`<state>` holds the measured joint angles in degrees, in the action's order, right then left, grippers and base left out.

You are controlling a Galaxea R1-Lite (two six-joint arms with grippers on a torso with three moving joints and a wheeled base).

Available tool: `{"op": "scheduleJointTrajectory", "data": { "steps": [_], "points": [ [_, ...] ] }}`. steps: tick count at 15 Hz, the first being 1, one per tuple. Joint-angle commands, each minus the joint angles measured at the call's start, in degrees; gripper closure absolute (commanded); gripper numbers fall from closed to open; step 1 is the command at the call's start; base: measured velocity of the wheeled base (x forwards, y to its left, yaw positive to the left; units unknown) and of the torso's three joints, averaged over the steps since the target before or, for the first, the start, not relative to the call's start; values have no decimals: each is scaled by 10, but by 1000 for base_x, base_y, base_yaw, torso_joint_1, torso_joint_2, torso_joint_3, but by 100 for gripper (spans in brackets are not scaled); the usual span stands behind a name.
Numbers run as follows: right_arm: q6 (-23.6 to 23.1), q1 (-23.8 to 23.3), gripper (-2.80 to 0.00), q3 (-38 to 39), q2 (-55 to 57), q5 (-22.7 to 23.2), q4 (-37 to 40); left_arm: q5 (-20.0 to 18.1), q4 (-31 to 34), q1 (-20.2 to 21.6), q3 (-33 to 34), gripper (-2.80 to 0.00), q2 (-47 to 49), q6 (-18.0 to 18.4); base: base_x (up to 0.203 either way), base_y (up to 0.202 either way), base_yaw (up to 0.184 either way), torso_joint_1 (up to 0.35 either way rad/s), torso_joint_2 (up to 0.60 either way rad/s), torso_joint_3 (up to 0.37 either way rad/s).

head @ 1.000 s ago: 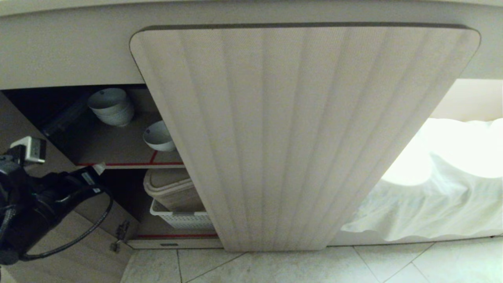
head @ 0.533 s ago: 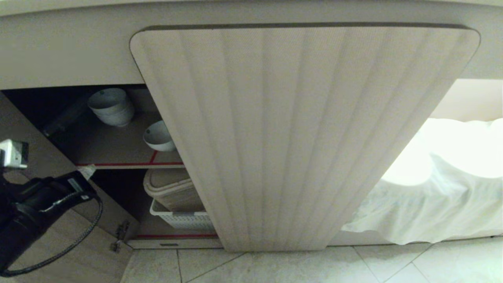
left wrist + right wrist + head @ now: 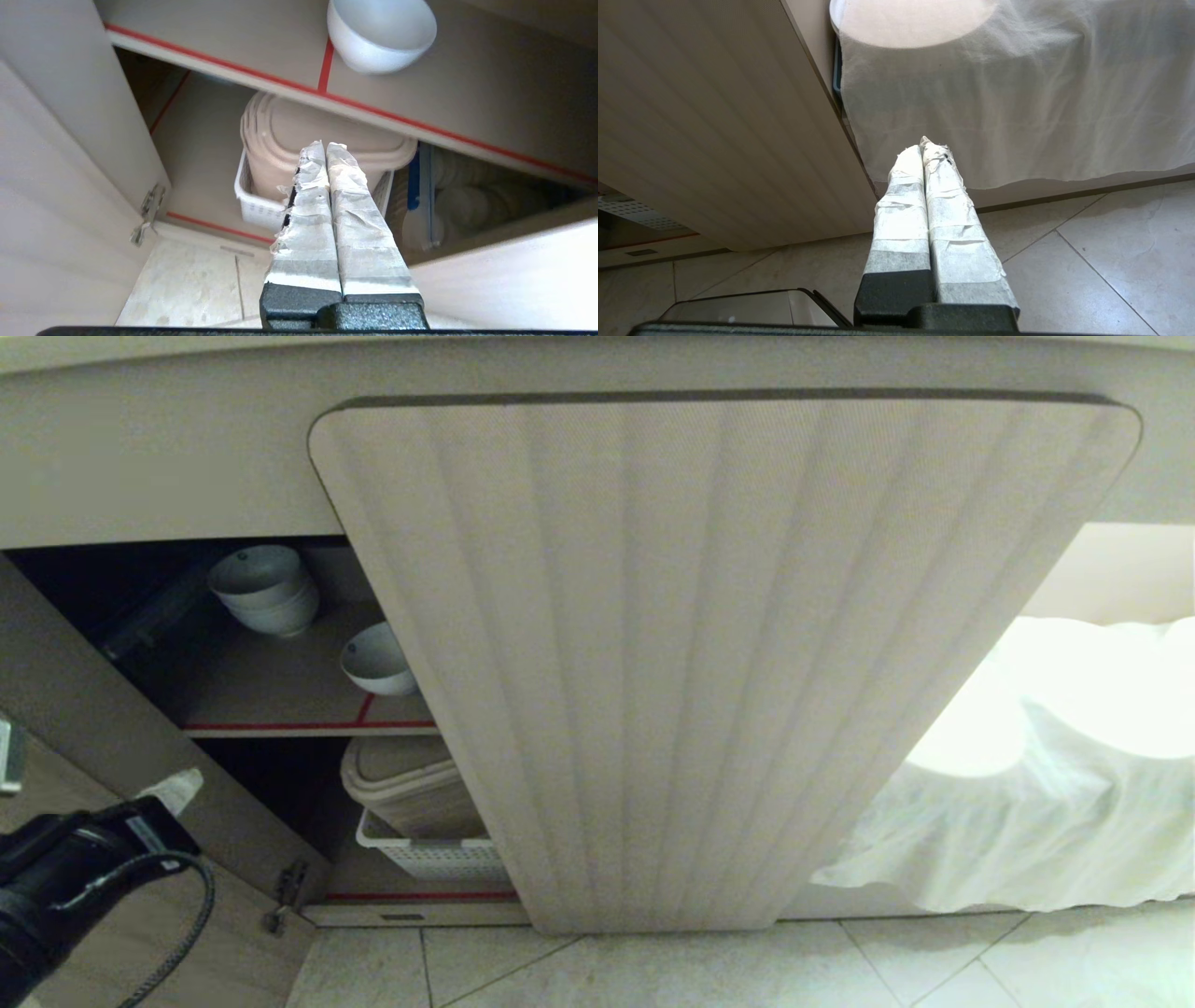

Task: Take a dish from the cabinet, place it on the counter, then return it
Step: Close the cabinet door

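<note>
The left claw (image 3: pixel 177 791) has drawn back and down from the open cabinet (image 3: pixel 280 681) toward the lower left, clenched on nothing. The dish (image 3: pixel 376 659) sits alone on the upper shelf (image 3: pixel 280 709), so it looks already returned, or not yet fetched. The right claw (image 3: pixel 924 149) hangs clenched near the floor (image 3: pixel 1064 261).

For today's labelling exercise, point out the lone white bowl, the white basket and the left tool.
Bowl (image 3: pixel 380 39): left wrist view, on its outer side wall.
Basket (image 3: pixel 254 205): left wrist view, on its perforated front wall.
Left tool (image 3: pixel 325 148): left wrist view, between its taped, shut fingertips.
</note>
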<state>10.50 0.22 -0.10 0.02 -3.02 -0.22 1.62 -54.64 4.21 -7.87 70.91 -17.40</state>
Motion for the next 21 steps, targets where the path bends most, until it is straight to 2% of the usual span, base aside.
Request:
{"op": "scheduleJointTrajectory", "data": {
  "steps": [1,4,7,13,18,21],
  "points": [
    [1,0,0,0,0,0,0,1,9,0,18,0,-36,1,0,0,0,0,0,0],
    [1,0,0,0,0,0,0,1,29,-1,35,0,-69,2,0,0,0,0,0,0],
    [1,0,0,0,0,0,0,-2,75,-1,40,0,-126,15,0,0,0,0,0,0],
    [1,0,0,0,0,0,0,-13,259,-26,35,0,-304,35,0,0,0,0,0,0],
    [1,0,0,0,0,-1,0,-23,455,-89,21,0,-514,75,0,0,0,0,0,0],
    [1,0,0,0,0,0,0,-38,523,-130,25,0,-546,114,0,0,0,0,0,0]
  ]
}}
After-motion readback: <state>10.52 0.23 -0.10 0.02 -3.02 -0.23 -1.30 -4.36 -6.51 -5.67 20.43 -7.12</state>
